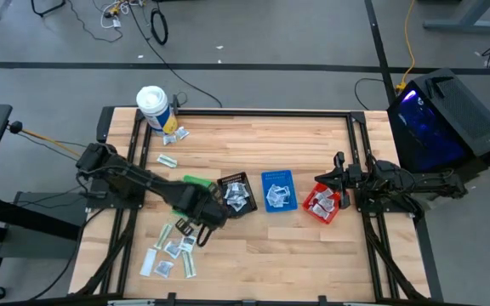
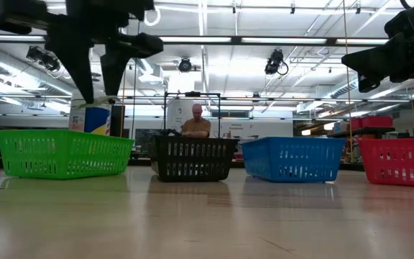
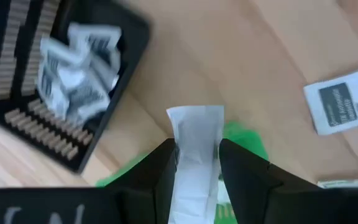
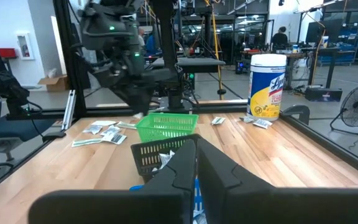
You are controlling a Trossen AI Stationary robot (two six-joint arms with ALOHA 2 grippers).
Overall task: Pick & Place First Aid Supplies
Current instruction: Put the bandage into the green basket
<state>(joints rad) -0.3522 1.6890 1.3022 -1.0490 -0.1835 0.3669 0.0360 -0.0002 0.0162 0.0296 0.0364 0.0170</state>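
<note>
My left gripper [image 3: 196, 152] hangs above the green bin [image 1: 196, 181], shut on a white strip packet [image 3: 194, 134]. The black bin [image 3: 73, 74] holds several sachets, as do the blue bin [image 1: 277, 189] and the red bin [image 1: 323, 204]. More first aid supplies lie flat in a loose pile [image 1: 173, 246] near the front left. My right gripper [image 1: 340, 174] waits shut at the table's right edge, behind the red bin. My left gripper pinches the white strip packet between its two fingers, which stand at its two long sides [image 3: 194, 163]. The fingers come from above, pointing down, and lie along the packet. Its free end [image 3: 194, 118] sticks out past the fingertips, clear of the table.
A white tub [image 1: 153, 109] stands at the far left corner, with a few sachets [image 1: 173, 136] beside it. One sachet [image 3: 347, 106] lies on the wood near the left gripper. A black box with blue light [image 1: 441, 119] sits beyond the right edge. A person [image 2: 196, 122] sits behind the table.
</note>
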